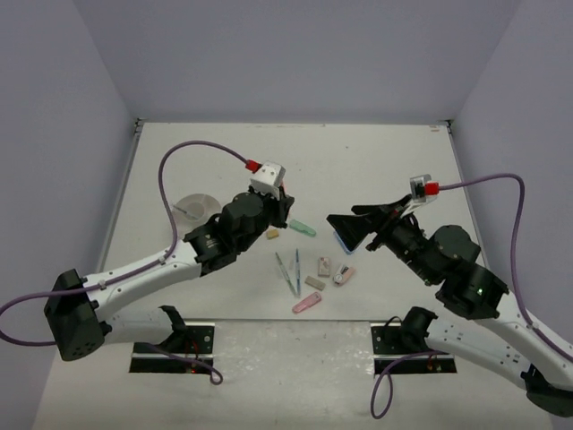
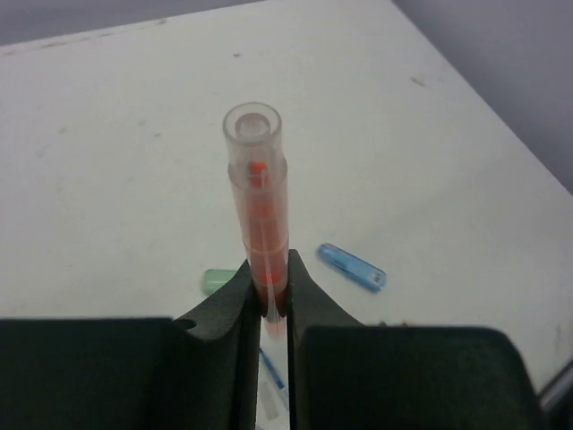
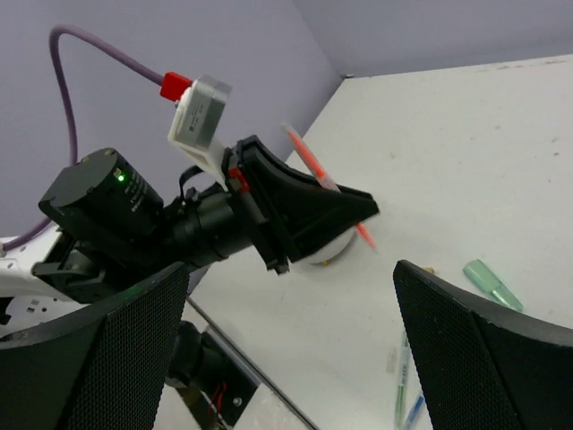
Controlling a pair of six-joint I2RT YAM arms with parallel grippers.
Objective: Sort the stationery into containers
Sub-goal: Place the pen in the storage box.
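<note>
My left gripper point(image 2: 273, 296) is shut on an orange pen point(image 2: 258, 215) that stands straight out from the jaws; it hovers above the table point(image 1: 376, 170) at centre left point(image 1: 279, 213). My right gripper point(image 1: 346, 230) is open wide with nothing between its fingers point(image 3: 483, 358), high above a blue marker point(image 2: 352, 266). The round white container point(image 1: 192, 208) sits behind the left arm, partly hidden. On the table lie a green marker point(image 1: 303, 229), two thin pens point(image 1: 292, 271), a pink marker point(image 1: 306, 305) and small eraser blocks point(image 1: 323, 265).
Grey walls close in the table on three sides. The left arm's wrist and cable point(image 3: 134, 210) fill the left of the right wrist view. Both arm bases point(image 1: 170, 345) are bolted at the near edge.
</note>
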